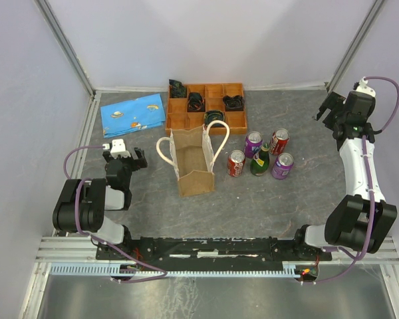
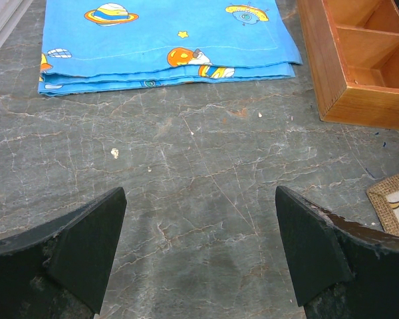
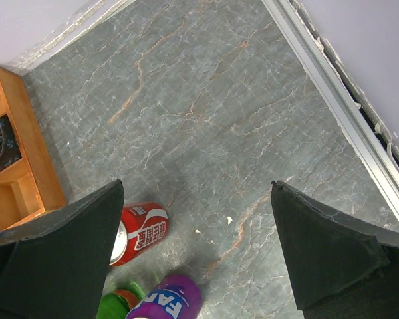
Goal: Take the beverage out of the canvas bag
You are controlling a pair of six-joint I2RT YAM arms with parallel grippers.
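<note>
The tan canvas bag [image 1: 195, 161] stands open in the middle of the table, its cream rope handles up; its inside looks empty from above. Its corner shows at the right edge of the left wrist view [image 2: 397, 204]. To its right stand two red cans [image 1: 236, 163], two purple cans [image 1: 282, 165] and a green bottle [image 1: 260, 160]. My left gripper [image 1: 123, 150] is open and empty, left of the bag. My right gripper [image 1: 327, 109] is open and empty, high at the far right. A red can [image 3: 141, 230] and a purple can [image 3: 166, 303] show below it.
An orange-brown wooden compartment tray [image 1: 206, 106] with black items sits behind the bag; its corner shows in the left wrist view [image 2: 359, 60]. A folded blue patterned cloth [image 1: 133, 113] lies at the back left. Metal frame rails run along the table's sides.
</note>
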